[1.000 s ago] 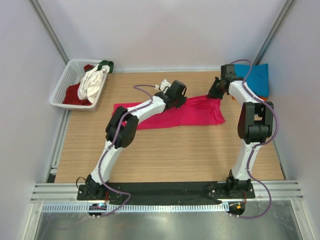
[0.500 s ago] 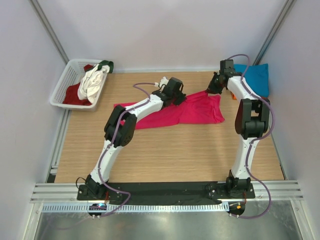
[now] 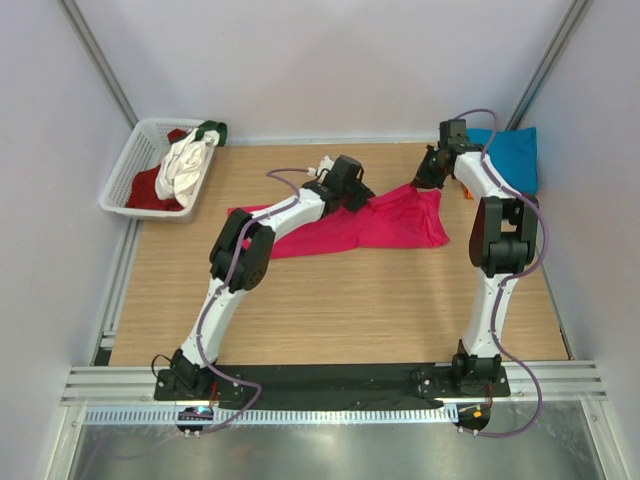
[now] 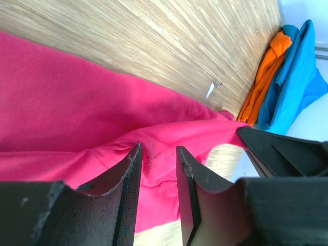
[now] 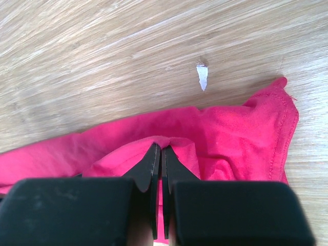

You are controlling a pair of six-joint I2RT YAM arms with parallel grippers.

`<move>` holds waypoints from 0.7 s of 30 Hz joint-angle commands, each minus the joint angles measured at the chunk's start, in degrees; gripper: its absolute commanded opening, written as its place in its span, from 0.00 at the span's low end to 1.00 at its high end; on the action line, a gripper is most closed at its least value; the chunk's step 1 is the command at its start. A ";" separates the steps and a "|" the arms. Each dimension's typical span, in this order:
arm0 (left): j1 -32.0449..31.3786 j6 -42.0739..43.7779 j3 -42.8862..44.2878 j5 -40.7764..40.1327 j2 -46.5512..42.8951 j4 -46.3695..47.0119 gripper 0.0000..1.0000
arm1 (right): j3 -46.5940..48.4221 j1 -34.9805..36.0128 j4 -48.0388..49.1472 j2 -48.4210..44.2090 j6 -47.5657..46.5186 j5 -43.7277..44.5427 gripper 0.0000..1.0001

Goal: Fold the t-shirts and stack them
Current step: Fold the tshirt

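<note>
A magenta-pink t-shirt (image 3: 390, 225) lies spread across the middle of the wooden table. My left gripper (image 3: 362, 198) hovers at the shirt's far edge, right of its middle. In the left wrist view its jaws (image 4: 158, 149) stand open, with the stitched hem of the pink shirt (image 4: 61, 102) lying loose between them. My right gripper (image 3: 425, 183) is at the shirt's far right corner. In the right wrist view it (image 5: 161, 147) is shut on a pinched fold of the pink cloth (image 5: 230, 138). A teal-blue t-shirt (image 3: 512, 155) with an orange t-shirt (image 4: 264, 77) lies at the far right.
A white lattice basket (image 3: 125, 180) at the far left holds a white shirt (image 3: 185, 165), a dark red one (image 3: 150, 190) and a green one (image 3: 213, 128). A small white scrap (image 5: 203, 77) lies on the wood beyond the pink shirt. Grey walls close in the table.
Both grippers drew the shirt's far edge a little toward the back. The left jaws then opened and let go of the hem; the right stays clamped.
</note>
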 commanded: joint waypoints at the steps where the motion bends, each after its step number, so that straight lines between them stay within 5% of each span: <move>1: 0.11 -1.88 3.54 1.41 2.11 1.45 0.34 | 1.26 -0.20 1.03 -0.92 -0.60 -0.77 0.01; 21: -1.65 -5.22 -1.11 1.33 -1.13 0.58 0.30 | 1.60 -0.20 1.65 -0.13 -0.34 -0.68 0.01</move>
